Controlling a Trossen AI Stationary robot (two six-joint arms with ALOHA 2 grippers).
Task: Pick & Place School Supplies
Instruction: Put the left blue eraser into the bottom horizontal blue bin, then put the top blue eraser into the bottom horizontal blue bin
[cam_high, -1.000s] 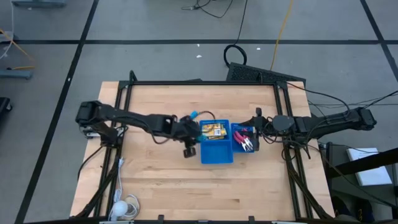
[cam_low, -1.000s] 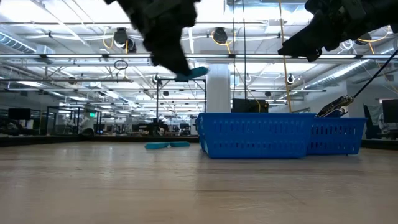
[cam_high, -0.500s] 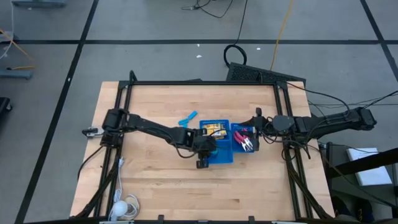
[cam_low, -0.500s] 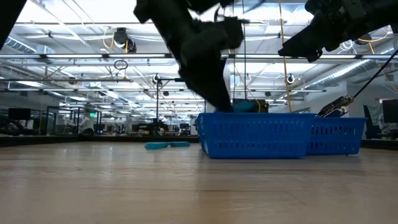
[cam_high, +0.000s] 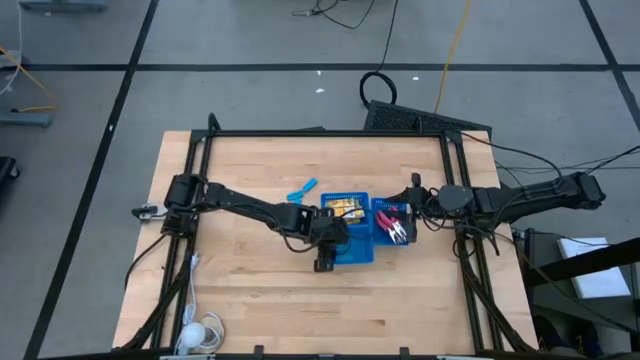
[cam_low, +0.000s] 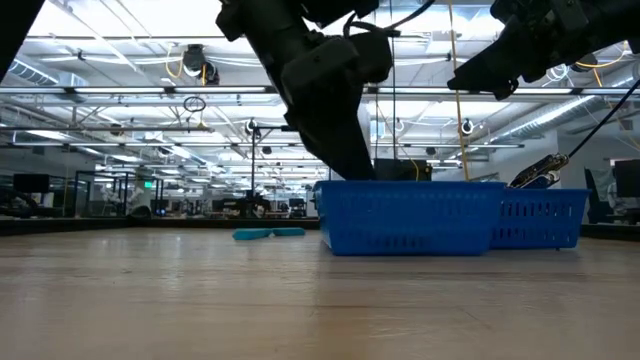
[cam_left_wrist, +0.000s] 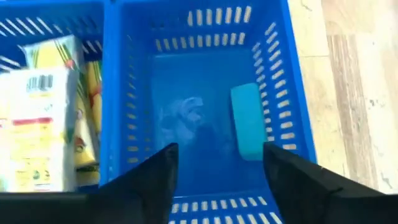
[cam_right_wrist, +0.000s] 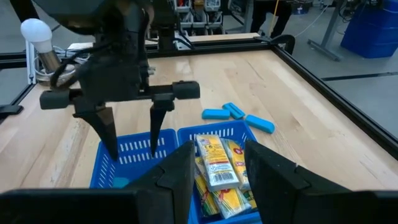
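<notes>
High view: left gripper hangs over the blue tray; right gripper waits, jaws part-open, empty. Left wrist view: fingers spread, a light-blue piece lies loose in the compartment (light, stiff, likely slick; pinch its long sides). Right wrist view: three more pieces on wood.

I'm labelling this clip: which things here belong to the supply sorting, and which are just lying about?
Job:
- light-blue piece in the blue tray, under the open left gripper
- yellow packets
- red-handled tools
- light-blue pieces on the table

Lying about:
- white bulb
- floor cables
</notes>
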